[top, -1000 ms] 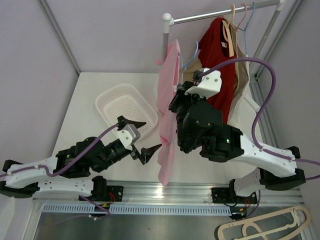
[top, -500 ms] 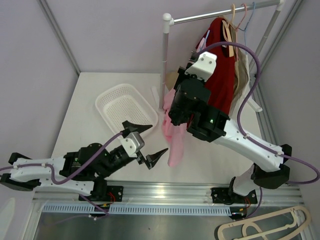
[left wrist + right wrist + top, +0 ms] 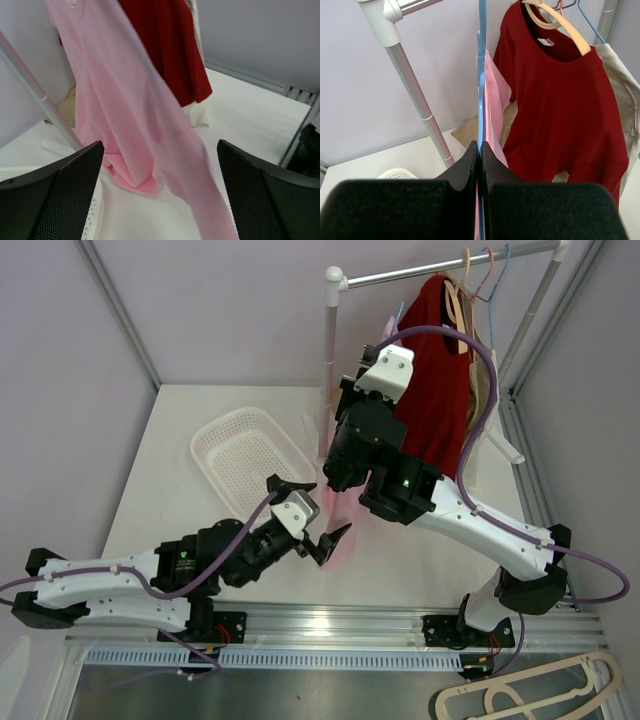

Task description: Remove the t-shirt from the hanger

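Top external view, going left to right: the white table (image 3: 180, 430) runs up against the grey wall and the slanted frame bar on the left, with a strip of bare tabletop between that edge and the white basket (image 3: 250, 452). Just right of the basket is the left gripper (image 3: 326, 508), jaws spread about as wide as they go and holding nothing, though the pink t-shirt (image 3: 130, 110) hangs right in front of it, between the two fingers in the left wrist view. The shirt sits on a blue hanger (image 3: 481, 60), draped down beside the rack pole (image 3: 330, 340), with its bottom end above the tabletop. The right gripper (image 3: 480, 150) is pinched together on that hanger's thin blue wire, up close to the pole. Further right it's tight: a red t-shirt (image 3: 435, 390) and a beige garment (image 3: 487, 380) hang off the rail (image 3: 440, 268), just beside the right frame post.
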{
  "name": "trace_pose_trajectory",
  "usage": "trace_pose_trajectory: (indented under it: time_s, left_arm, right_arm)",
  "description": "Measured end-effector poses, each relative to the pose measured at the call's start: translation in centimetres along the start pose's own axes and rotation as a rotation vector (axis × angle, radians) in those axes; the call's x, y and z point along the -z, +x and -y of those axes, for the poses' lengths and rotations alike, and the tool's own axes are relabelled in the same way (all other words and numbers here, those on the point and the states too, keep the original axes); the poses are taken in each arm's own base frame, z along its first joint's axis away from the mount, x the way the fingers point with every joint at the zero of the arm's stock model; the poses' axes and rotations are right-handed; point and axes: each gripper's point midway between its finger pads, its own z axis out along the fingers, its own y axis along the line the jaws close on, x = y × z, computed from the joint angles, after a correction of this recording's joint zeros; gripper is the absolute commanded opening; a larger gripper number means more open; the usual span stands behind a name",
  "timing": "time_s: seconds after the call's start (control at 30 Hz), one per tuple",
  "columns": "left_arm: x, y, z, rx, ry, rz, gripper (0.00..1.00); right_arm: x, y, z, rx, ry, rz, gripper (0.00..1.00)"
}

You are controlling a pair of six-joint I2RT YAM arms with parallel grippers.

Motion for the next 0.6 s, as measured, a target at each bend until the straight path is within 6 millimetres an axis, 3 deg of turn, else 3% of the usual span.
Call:
trace_pose_trajectory:
  time_s: [0.17,0.37,0.47,0.5,0.6]
  left_arm:
    - [-0.4,0.7,-1.2,0.043,-0.046,-0.024,0.99]
    - [-1.4,3.0,-1.0,0.045,-0.061,-0.098,0.91]
    - [-1.7,3.8,-0.6,0.058,-0.054,-0.124,0.59]
    - [-1.7,3.9,-0.5,0.063,-0.051,-0.129,0.36]
    - [-1.7,4.0,-0.3,0.077,-0.043,-0.134,0.01]
  right_arm:
    - [0.5,-0.3,-0.2,-0.003,-0.014,-0.001,0.00]
    - [0.9,-0.7,-0.4,-0.019,-0.026,-0.002,0.00]
    - [0.9,-0.9,-0.4,-0.023,-0.026,-0.002,0.00]
    - [0.9,-0.9,-0.4,-0.025,-0.026,-0.001,0.00]
    - [0.9,-1.0,-0.4,-0.030,-0.025,-0.001,0.00]
